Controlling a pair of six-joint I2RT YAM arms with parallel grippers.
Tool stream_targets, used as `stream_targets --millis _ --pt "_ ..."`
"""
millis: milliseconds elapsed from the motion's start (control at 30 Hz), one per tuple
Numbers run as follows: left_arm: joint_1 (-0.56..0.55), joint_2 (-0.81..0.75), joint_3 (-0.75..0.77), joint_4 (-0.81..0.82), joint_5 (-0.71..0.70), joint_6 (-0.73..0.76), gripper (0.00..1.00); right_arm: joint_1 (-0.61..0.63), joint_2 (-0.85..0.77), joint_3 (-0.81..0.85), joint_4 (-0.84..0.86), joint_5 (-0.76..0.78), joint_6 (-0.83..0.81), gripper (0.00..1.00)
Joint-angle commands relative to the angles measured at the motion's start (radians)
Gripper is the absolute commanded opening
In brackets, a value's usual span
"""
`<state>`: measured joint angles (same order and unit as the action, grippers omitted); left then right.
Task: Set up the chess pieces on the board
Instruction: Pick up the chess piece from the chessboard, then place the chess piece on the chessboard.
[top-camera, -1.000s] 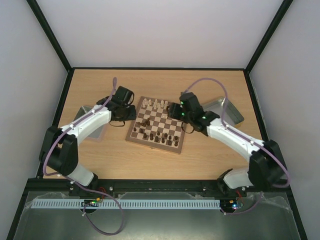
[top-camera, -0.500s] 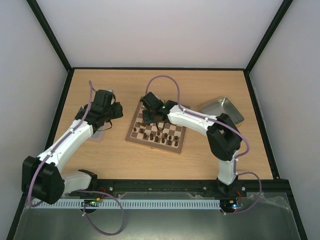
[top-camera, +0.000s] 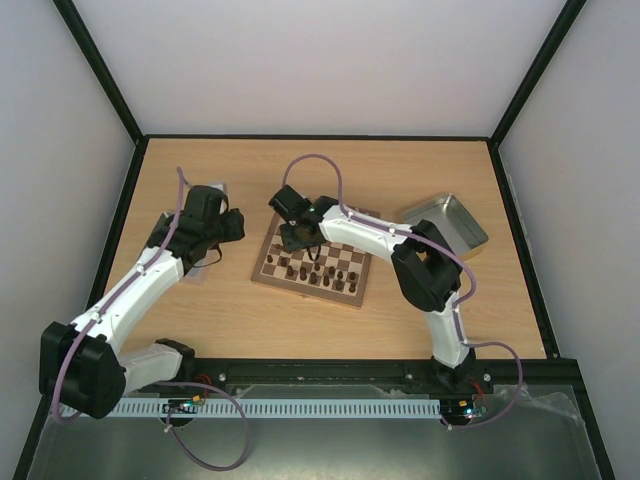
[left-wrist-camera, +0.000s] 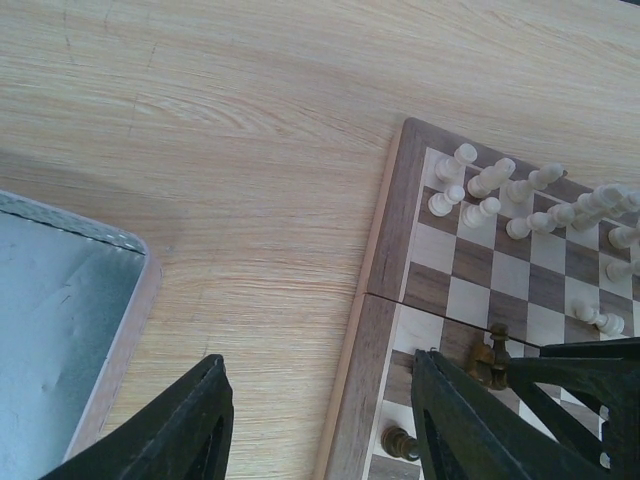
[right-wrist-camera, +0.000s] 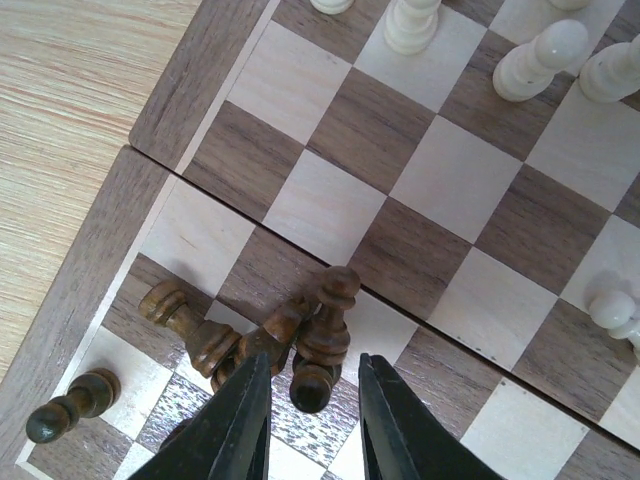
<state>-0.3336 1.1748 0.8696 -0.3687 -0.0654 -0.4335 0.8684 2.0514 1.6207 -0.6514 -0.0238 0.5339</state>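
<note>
Right wrist view: a dark chessman (right-wrist-camera: 325, 335) stands by the left edge of the chessboard (right-wrist-camera: 440, 180), just on the near side of its centre seam. It is one of a knot of dark pieces (right-wrist-camera: 200, 335) that lean against one another. The right gripper (right-wrist-camera: 315, 365) hangs directly over it, its fingers slightly apart on either side of the piece's foot. A sliver of board shows on each side, so it grips nothing. Cream pieces (right-wrist-camera: 540, 60) stand along the far rows.

In the top external view the board sits mid-table, turned a little, with the right arm (top-camera: 370, 232) stretched across its far-left corner.

The left gripper (left-wrist-camera: 318, 360) hovers over bare tabletop (left-wrist-camera: 250, 150) between the board's left rim and a metal tray (left-wrist-camera: 60, 300), fingers spread wide and empty. A second metal tray (top-camera: 447, 222) lies well to the right of the board.
</note>
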Motion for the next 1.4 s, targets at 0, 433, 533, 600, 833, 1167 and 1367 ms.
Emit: stream_targets --millis 0,433,533,600,833,1167,1367 --pt "-0.007 -0.021 -0.01 0.02 -0.018 0.012 0.52 0.007 0.029 0.046 -0.065 0.022 -0.011 0.24" --pt "-0.007 -0.02 -0.014 0.021 -0.014 0.013 0.52 0.007 0.065 0.057 -0.08 -0.003 -0.005 0.09" --pt "-0.008 -0.019 -0.014 0.023 -0.014 0.013 0.52 0.006 0.043 0.054 -0.088 0.016 0.004 0.03" --pt "-0.009 -0.02 -0.014 0.023 -0.014 0.013 0.52 0.007 0.019 0.043 -0.09 0.023 0.006 0.03" --pt "-0.008 -0.02 -0.015 0.025 -0.008 0.015 0.52 0.007 -0.062 -0.019 -0.103 -0.001 -0.002 0.03" --pt "-0.008 -0.016 -0.019 0.029 0.003 0.018 0.53 0.006 -0.087 -0.11 -0.116 -0.098 -0.051 0.04" --pt "-0.008 -0.017 -0.02 0.031 0.006 0.019 0.53 0.007 -0.089 -0.119 -0.125 -0.11 -0.062 0.04"
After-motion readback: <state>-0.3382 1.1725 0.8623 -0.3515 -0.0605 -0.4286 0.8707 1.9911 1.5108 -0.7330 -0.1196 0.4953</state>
